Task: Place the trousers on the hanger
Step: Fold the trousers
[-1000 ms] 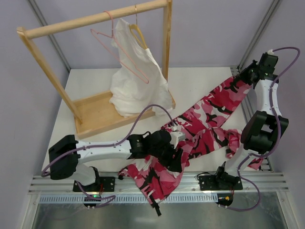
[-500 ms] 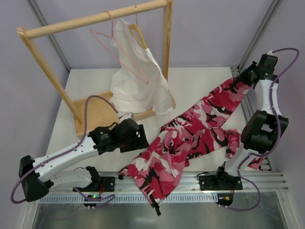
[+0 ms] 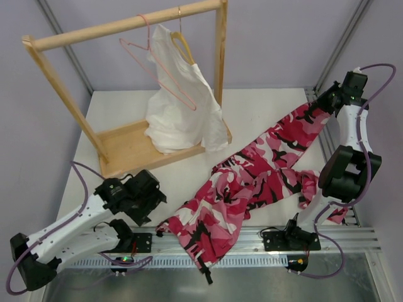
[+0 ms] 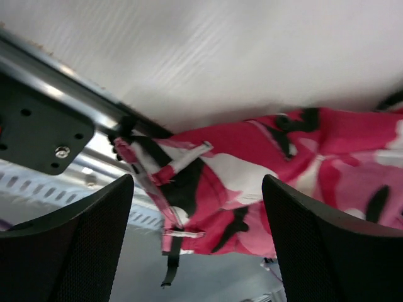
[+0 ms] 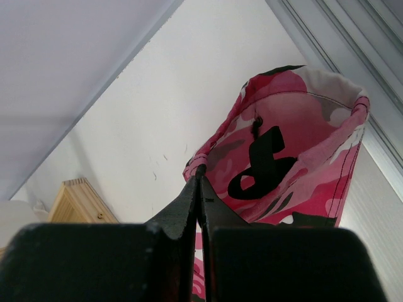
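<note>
The camouflage trousers (image 3: pixel 252 182) lie spread across the table from the front edge to the back right. My right gripper (image 3: pixel 326 102) is shut on the hem of one trouser leg (image 5: pixel 277 157) and holds it up at the back right. My left gripper (image 3: pixel 151 201) is open and empty, low at the front left, a short way left of the waist end (image 4: pixel 208 189) that hangs over the front rail. The pink wire hanger (image 3: pixel 157 66) hangs on the wooden rack's top bar, left of the white garment.
The wooden rack (image 3: pixel 126 28) stands at the back left with its base board (image 3: pixel 123 151) on the table. A white garment (image 3: pixel 179 107) hangs from a tan wooden hanger on it. A metal rail (image 3: pixel 252 239) runs along the table's front edge.
My left arm has let go of the trousers' waist area and swung left and back toward the front left corner. The right arm keeps holding the leg hem.
</note>
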